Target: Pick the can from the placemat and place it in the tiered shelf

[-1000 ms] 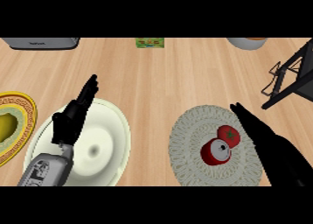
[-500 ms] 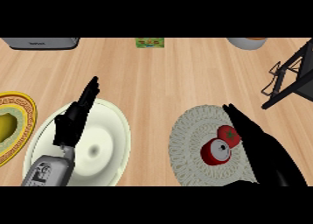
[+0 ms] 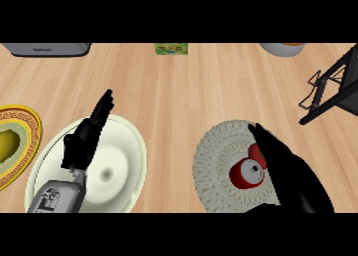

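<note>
A red can (image 3: 246, 172) with a silver top lies on the round whitish placemat (image 3: 216, 165) at the lower right. My right hand (image 3: 289, 172) lies over the mat's right side with straight fingers, just right of the can and hiding part of the tomato behind it. The black tiered shelf (image 3: 341, 85) stands at the right edge, only partly in view. Over the pale plate, my left hand (image 3: 84, 140) rests open with its fingers pointing up and away.
A pale round plate (image 3: 119, 170) lies at the lower left, a yellow patterned plate (image 3: 8, 147) at the left edge. At the back stand a grey appliance (image 3: 46, 48), a small green packet (image 3: 171, 49) and a grey bowl (image 3: 284, 48).
My right hand has slid leftward over the placemat and now reaches the can's right side. The left hand and the can have barely moved.
</note>
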